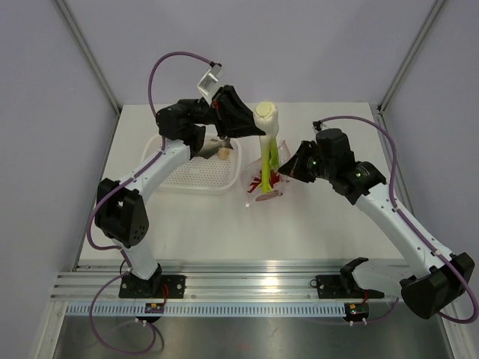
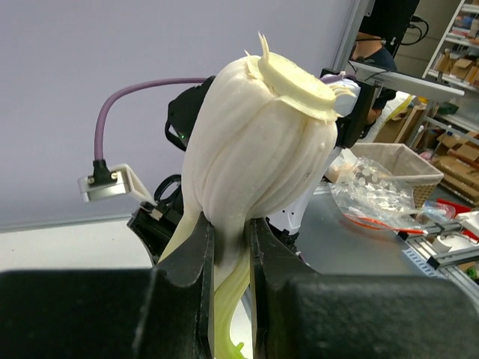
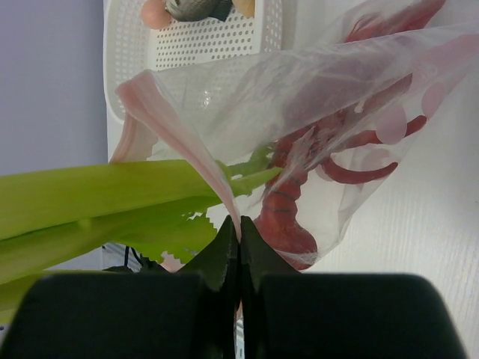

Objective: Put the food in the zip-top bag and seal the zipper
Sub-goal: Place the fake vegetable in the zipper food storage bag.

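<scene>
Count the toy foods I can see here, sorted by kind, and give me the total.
Leafy vegetable: 1
Lobster, in the bag: 1
Fish: 1
Round peach pieces: 2
Total: 5

The right wrist view's top edge crops the grey fish (image 3: 196,8) in the basket (image 3: 212,42).

I see the white perforated plastic basket (image 1: 196,187) left of the clear crinkly zip-top bag (image 1: 253,196). The red toy lobster (image 3: 288,217) lies inside the bag, the green leafy toy vegetable (image 1: 268,153) reaches into its mouth, and the grey toy fish (image 3: 196,7) lies in the basket.
</scene>
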